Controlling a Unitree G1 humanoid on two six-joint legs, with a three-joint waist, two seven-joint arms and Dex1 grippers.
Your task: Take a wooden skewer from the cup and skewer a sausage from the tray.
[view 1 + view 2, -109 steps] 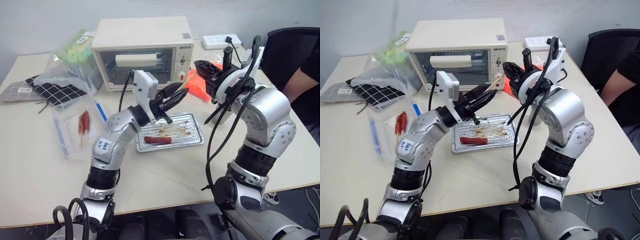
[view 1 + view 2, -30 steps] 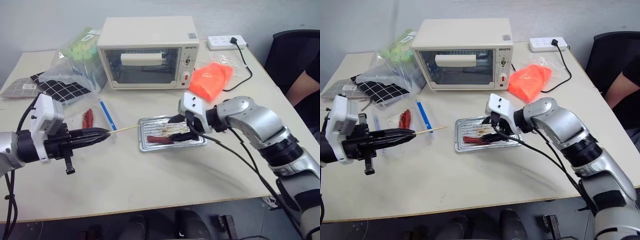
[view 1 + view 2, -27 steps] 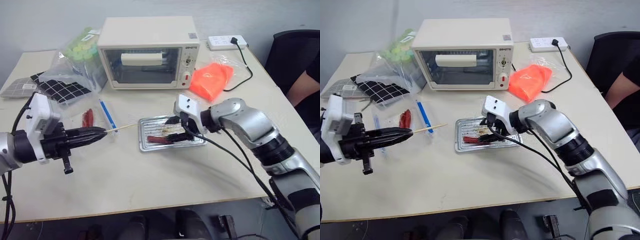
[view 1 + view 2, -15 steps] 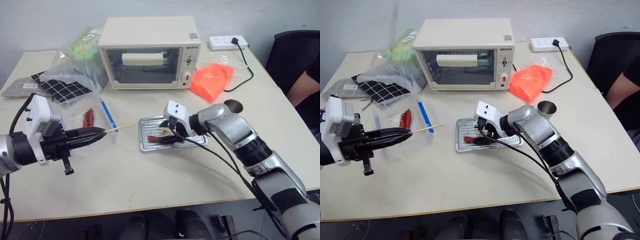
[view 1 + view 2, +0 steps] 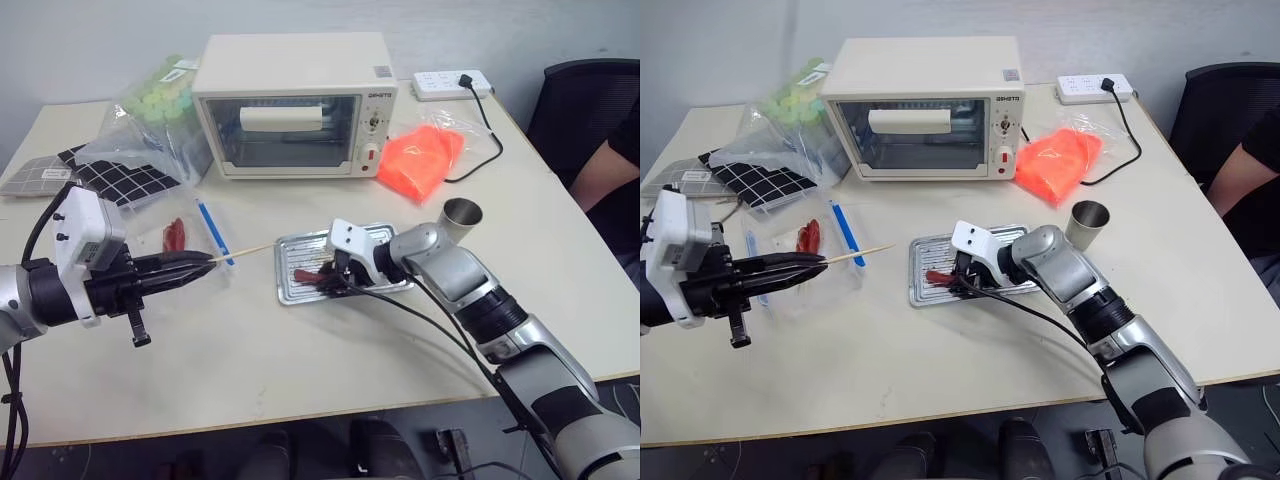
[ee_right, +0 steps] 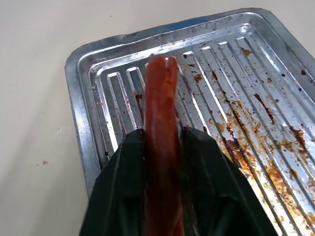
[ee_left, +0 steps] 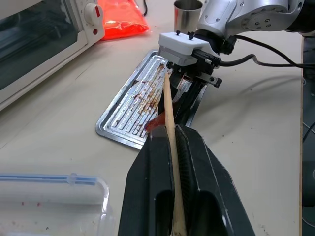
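My left gripper (image 5: 205,263) is over the table's left side, shut on the wooden skewer (image 5: 245,251), whose free end points right toward the tray (image 5: 290,296). The left wrist view shows the skewer (image 7: 167,103) pinched between both black fingers. My right gripper (image 5: 325,278) is down in the tray's left half, its fingers closed on either side of the red sausage (image 6: 160,147), which sticks out past the fingertips over the greasy tray (image 6: 78,123). The steel cup (image 5: 460,215) stands upright to the right of the tray.
A white toaster oven (image 5: 295,105) stands at the back, an orange bag (image 5: 425,160) and a power strip (image 5: 450,80) to its right. A clear plastic box (image 5: 150,262) holding red sausages sits left of the tray. A person (image 5: 610,170) sits at the right edge.
My right gripper sank far down into the tray, shifted left and closed on the sausage; its arm uncovered the cup. The left gripper moved left with the skewer.
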